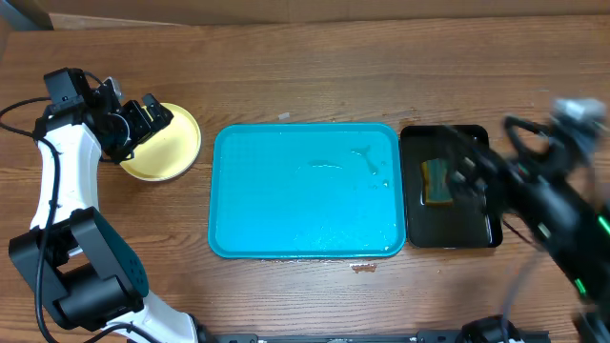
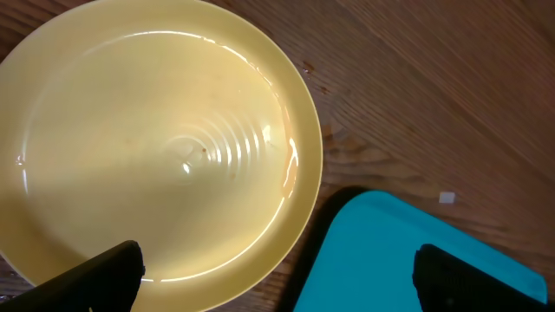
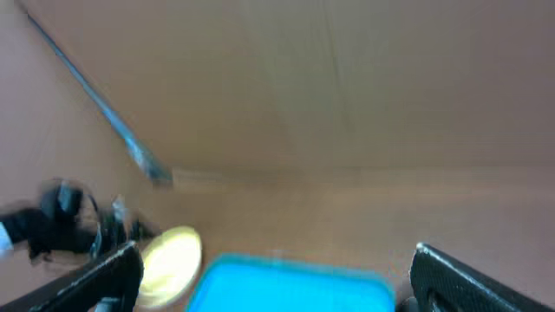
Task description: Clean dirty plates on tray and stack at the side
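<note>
One yellow plate (image 1: 181,143) sits on table (image 1: 305,76) left of tray (image 1: 305,191); tray holds none. Both left tool (image 2: 277,282) and right tool (image 3: 273,277) spread wide, empty. Task likely near done.

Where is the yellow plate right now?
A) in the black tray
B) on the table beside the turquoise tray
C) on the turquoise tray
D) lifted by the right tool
B: the yellow plate lies flat on the wooden table, next to the turquoise tray.
</note>
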`<state>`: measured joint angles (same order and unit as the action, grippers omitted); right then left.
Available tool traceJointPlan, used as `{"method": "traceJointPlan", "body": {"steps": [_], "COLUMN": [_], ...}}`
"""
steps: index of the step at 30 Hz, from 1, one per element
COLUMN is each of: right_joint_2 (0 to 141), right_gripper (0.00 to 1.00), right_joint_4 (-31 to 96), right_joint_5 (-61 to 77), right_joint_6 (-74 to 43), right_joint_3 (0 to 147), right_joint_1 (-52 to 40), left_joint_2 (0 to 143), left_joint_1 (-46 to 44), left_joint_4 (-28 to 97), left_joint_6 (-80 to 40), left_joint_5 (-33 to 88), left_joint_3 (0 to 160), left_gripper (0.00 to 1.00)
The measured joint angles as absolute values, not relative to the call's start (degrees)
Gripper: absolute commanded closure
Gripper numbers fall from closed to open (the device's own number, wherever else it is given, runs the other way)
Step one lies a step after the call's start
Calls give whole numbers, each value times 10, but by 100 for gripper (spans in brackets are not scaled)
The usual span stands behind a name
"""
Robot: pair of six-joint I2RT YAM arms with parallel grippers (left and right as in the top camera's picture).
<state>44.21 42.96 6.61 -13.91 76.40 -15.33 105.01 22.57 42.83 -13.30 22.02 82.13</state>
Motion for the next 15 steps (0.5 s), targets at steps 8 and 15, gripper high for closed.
{"method": "traceJointPlan", "body": {"steps": [8,15], "right_joint_2": [229,100], "right_gripper": [0,0], "right_joint_4": [127,-42], "right_joint_5": [55,55], "right_joint_6": [-87,-79], "right_joint_3": [536,316], "right_joint_1": [-58,-8], "left_joint_2": [1050,1050], "left_joint_1": [226,226], "left_joint_4": [428,428], "left_joint_6": [-133,-133], "left_joint_5": [220,220], "left_joint_3": [821,821], "left_gripper": [0,0]}}
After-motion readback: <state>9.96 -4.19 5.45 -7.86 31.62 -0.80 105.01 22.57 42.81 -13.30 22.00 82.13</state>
